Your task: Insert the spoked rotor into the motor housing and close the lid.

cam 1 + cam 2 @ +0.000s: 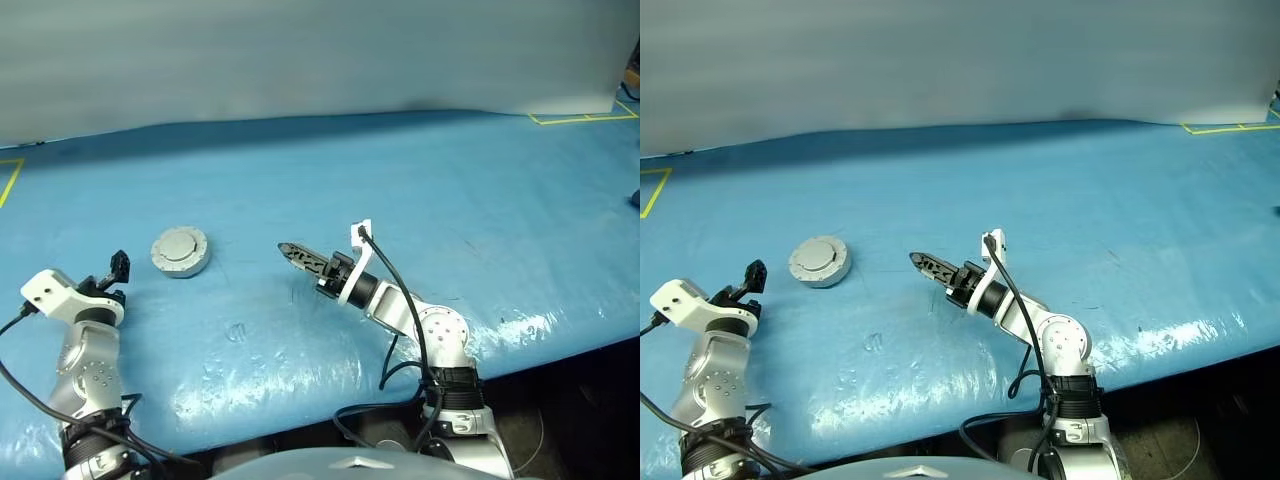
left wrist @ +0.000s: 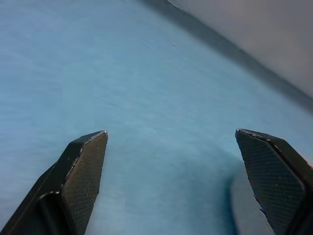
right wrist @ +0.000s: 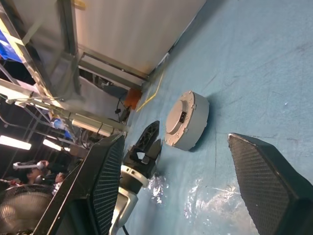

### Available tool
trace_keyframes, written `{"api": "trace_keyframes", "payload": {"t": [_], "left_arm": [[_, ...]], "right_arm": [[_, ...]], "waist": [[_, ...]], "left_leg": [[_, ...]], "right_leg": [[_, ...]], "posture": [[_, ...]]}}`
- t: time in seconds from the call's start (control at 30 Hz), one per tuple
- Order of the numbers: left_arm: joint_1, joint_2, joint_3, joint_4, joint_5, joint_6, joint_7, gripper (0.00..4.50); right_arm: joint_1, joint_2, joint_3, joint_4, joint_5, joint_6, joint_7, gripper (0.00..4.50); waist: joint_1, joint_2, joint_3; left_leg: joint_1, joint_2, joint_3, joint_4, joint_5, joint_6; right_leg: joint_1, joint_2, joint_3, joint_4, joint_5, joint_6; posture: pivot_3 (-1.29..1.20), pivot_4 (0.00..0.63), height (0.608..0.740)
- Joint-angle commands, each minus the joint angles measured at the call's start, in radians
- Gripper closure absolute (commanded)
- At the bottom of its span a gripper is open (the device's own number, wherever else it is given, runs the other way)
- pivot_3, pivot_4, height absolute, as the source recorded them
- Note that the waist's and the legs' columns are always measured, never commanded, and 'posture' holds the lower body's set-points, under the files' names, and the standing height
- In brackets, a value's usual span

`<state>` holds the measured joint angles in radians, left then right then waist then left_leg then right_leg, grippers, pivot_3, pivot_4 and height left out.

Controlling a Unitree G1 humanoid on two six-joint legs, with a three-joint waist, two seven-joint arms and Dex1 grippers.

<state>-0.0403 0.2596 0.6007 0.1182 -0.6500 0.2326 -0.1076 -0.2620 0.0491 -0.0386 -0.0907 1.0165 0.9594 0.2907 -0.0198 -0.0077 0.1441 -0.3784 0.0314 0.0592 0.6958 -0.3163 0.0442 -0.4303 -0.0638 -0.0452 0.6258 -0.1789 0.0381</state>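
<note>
Blue table [image 1: 450, 180], closed motor housing [image 1: 180, 252] resting there, left gripper [image 1: 113, 272] just beside it, wide open and empty, right gripper [image 1: 300, 257] farther off, open, empty too.

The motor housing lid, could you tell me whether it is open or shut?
Shut. The lid lies flat on the motor housing, no copper windings visible; both pincers are clear of it.

Head views overlook the table [image 1: 420, 170]; wrist views skim it closely.
</note>
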Motion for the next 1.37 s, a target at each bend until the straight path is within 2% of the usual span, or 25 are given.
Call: {"api": "trace_keyframes", "payload": {"t": [0.03,0.1,0.13,0.2,0.27,0.4,0.43,0.53,0.63,0.7,0.83,1.37], "left_arm": [[0.046,0.015,-0.038,-0.147,0.007,-0.03,-0.086,0.04],[0.077,0.01,-0.076,-0.221,0.021,-0.053,-0.13,0.04],[0.095,0.001,-0.122,-0.287,0.06,-0.079,-0.137,0.04],[0.118,-0.03,-0.216,-0.396,0.174,-0.132,-0.1,0.04],[0.132,-0.078,-0.276,-0.468,0.215,-0.127,-0.05,0.04],[0.208,-0.178,-0.44,-0.533,0.425,-0.125,0.082,0.04],[0.231,-0.195,-0.473,-0.539,0.48,-0.136,0.108,0.04],[0.312,-0.256,-0.547,-0.551,0.555,-0.161,0.154,0.04],[0.366,-0.332,-0.525,-0.543,0.517,-0.129,0.204,0.04],[0.415,-0.287,-0.548,-0.528,0.582,-0.183,0.172,0.04],[0.444,-0.243,-0.562,-0.533,0.602,-0.23,0.127,0.04],[0.369,-0.246,-0.548,-0.502,0.587,-0.274,0.1,0.04]], "right_arm": [[-0.007,-0.028,0.04,-0.084,-0.073,-0.069,0.035,0.95],[0.006,-0.052,0.072,-0.12,-0.147,-0.134,0.046,0.95],[0.019,-0.079,0.114,-0.154,-0.282,-0.238,0.006,0.95],[0.043,-0.145,0.207,-0.207,-0.516,-0.401,-0.046,0.95],[0.067,-0.172,0.255,-0.229,-0.628,-0.475,-0.077,0.95],[0.138,-0.234,0.325,-0.226,-0.987,-0.641,-0.282,0.95],[0.163,-0.231,0.324,-0.225,-1.016,-0.665,-0.302,0.95],[0.256,-0.202,0.287,-0.239,-1.071,-0.692,-0.38,0.95],[0.324,-0.216,0.278,-0.256,-1.158,-0.742,-0.415,0.95],[0.378,-0.199,0.236,-0.276,-1.14,-0.726,-0.421,0.95],[0.436,-0.193,0.215,-0.295,-1.132,-0.715,-0.384,0.95],[0.37,-0.128,0.233,-0.249,-1.194,-0.744,-0.368,0.95]], "waist": [[0.003,0.0,0.0],[0.008,0.0,0.0],[0.008,-0.001,0.0],[0.01,0.0,0.0],[0.011,-0.001,0.0],[0.005,-0.001,-0.001],[0.005,-0.001,0.0],[0.008,-0.002,0.0],[0.009,-0.003,0.0],[0.008,-0.003,0.001],[0.009,-0.004,0.001],[0.009,-0.005,0.001]], "left_leg": [[0.0,0.0,0.0,0.0,0.0,0.0],[-0.001,-0.001,0.001,0.0,0.0,-0.001],[-0.001,-0.002,0.001,0.0,0.001,-0.002],[-0.001,-0.003,0.001,0.0,0.001,-0.002],[-0.001,-0.004,0.001,0.0,0.001,-0.002],[0.0,-0.006,0.004,0.0,0.002,-0.004],[0.001,-0.006,0.004,-0.001,0.002,-0.004],[0.0,-0.004,0.004,-0.001,0.003,-0.006],[0.0,-0.001,0.003,-0.002,0.001,-0.003],[0.0,0.001,0.002,-0.002,0.001,-0.003],[-0.001,0.004,0.002,-0.002,0.001,-0.002],[-0.004,0.004,0.003,-0.002,0.0,0.0]], "right_leg": [[0.0,0.0,0.0,-0.001,0.0,0.0],[0.0,-0.002,0.0,-0.001,0.0,0.0],[0.0,-0.002,0.0,-0.002,-0.001,-0.001],[0.0,-0.002,0.0,-0.002,-0.002,-0.003],[0.0,-0.004,0.001,-0.002,-0.003,-0.002],[0.0,-0.001,0.003,-0.001,-0.003,-0.002],[0.0,-0.001,0.003,-0.001,-0.004,-0.002],[-0.001,0.002,0.003,-0.001,-0.005,-0.004],[-0.002,0.002,0.002,0.0,-0.01,-0.001],[-0.003,0.002,0.002,0.001,-0.01,-0.001],[-0.004,0.002,0.002,0.001,-0.01,-0.001],[-0.007,0.002,0.003,0.001,-0.007,-0.007]], "posture": [[0.0,0.15,0.74],[0.0,0.15,0.74],[0.0,0.15,0.74],[0.0,0.15,0.74],[0.0,0.15,0.74],[0.0,0.15,0.74],[0.0,0.15,0.74],[0.0,0.15,0.74],[0.0,0.15,0.74],[0.0,0.15,0.74],[0.0,0.15,0.74],[0.0,0.15,0.74]]}}
